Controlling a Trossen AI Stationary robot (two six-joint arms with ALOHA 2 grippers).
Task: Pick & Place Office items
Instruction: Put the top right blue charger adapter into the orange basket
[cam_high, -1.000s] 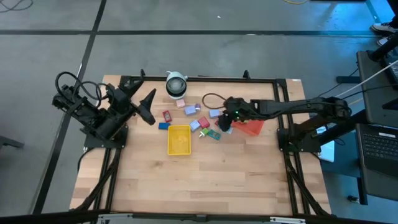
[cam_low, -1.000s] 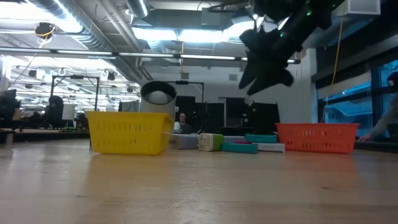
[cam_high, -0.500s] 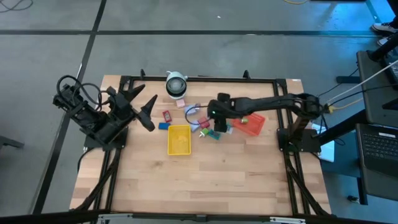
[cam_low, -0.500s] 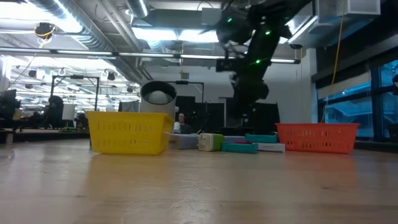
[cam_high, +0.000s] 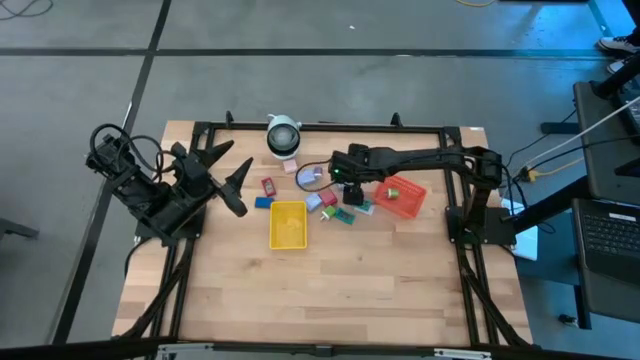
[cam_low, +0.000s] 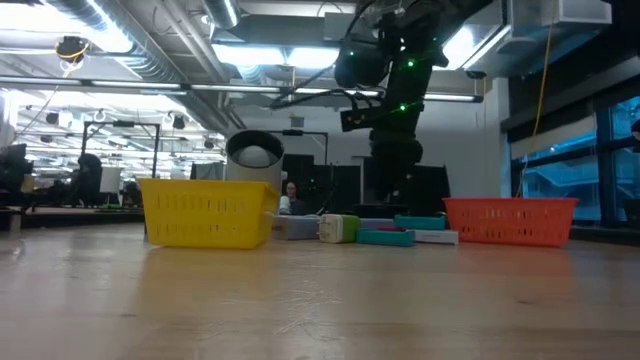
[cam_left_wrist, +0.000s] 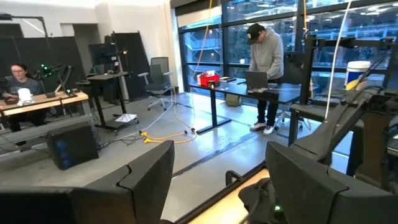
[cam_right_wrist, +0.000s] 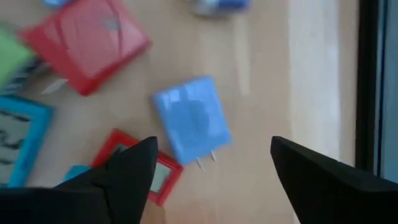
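the right hand hangs over the pile of office items, fingers spread wide and holding nothing. right between its two fingers, just below, lies a light blue block flat on the bench. its long side runs slanted between the fingers, not square to them — so i think the hand may need a small turn before it drops.

beside the blue block sits a small red framed packet, close to one finger, so that side is tight. a bigger red block lies a bit farther off. the other side of the blue block is bare wood, with more room there.

from above, the pile sits between the yellow tray and the red-orange tray. the right arm is over it. the left hand waits off to the side, spread wide too — it is farther away.
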